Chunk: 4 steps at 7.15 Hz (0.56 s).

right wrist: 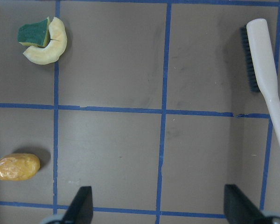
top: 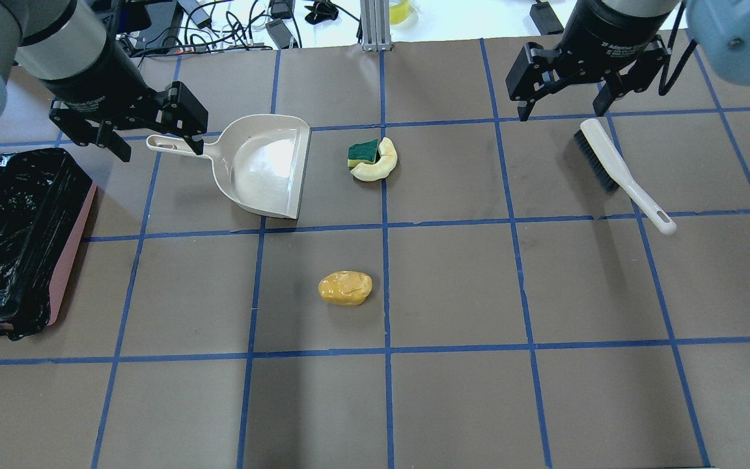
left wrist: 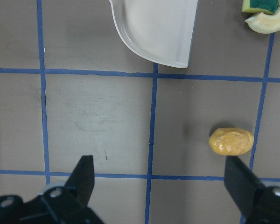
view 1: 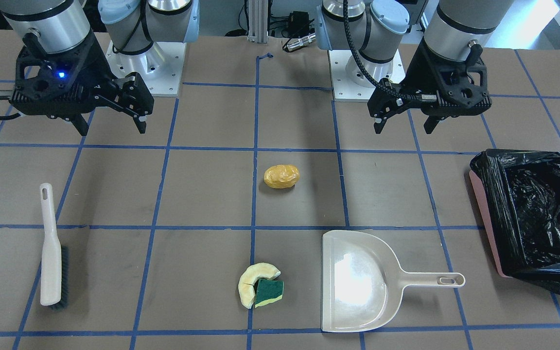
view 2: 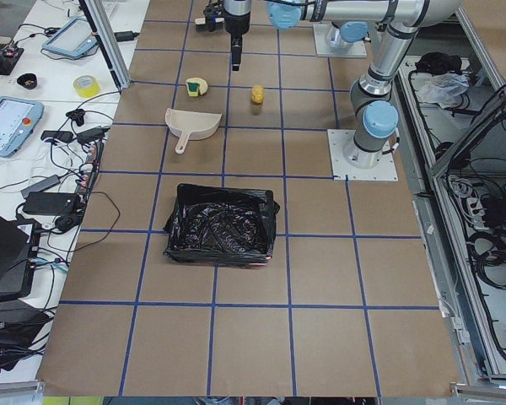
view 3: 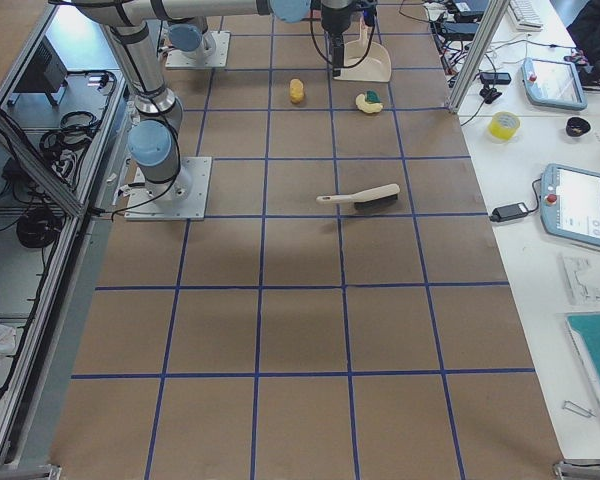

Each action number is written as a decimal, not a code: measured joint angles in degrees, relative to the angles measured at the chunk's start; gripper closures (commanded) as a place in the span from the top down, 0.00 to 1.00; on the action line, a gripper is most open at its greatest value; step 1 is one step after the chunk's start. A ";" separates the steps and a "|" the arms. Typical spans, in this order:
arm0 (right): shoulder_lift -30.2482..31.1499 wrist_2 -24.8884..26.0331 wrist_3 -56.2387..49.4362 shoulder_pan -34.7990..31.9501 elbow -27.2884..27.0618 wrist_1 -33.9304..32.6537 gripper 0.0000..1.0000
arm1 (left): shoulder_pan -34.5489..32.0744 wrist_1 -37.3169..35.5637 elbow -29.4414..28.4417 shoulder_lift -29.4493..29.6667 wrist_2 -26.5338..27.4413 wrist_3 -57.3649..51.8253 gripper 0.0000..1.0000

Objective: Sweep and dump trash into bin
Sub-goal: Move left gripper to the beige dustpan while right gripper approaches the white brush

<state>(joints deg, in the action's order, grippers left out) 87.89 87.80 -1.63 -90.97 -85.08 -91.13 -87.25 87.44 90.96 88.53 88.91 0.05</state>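
The trash lies on the brown table. A yellow-orange potato lump sits near the middle. A pale crescent slice touches a green-and-yellow sponge block close to the beige dustpan's open mouth. The pink bin with its black bag stands at the robot's left end. My left gripper is open and empty, high above the table between potato and bin. My right gripper is open and empty, high above the table on the brush's side.
The dustpan handle points toward the bin. The brush lies flat at the robot's right, handle toward the robot. Blue tape lines grid the table. Cables and devices lie beyond its far edge.
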 measured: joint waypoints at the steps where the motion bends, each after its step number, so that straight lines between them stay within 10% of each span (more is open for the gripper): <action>1: 0.00 0.02 -0.03 0.00 0.00 0.07 1.00 | 0.01 0.04 0.14 -0.10 0.07 -0.07 1.00; 4: 0.00 0.09 -0.10 0.06 -0.06 0.37 1.00 | 0.01 2.62 0.35 -0.66 0.33 -0.47 1.00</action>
<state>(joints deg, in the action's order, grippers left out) 87.89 87.89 -1.73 -90.91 -85.14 -90.76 -87.24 90.06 91.32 87.87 89.24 -0.42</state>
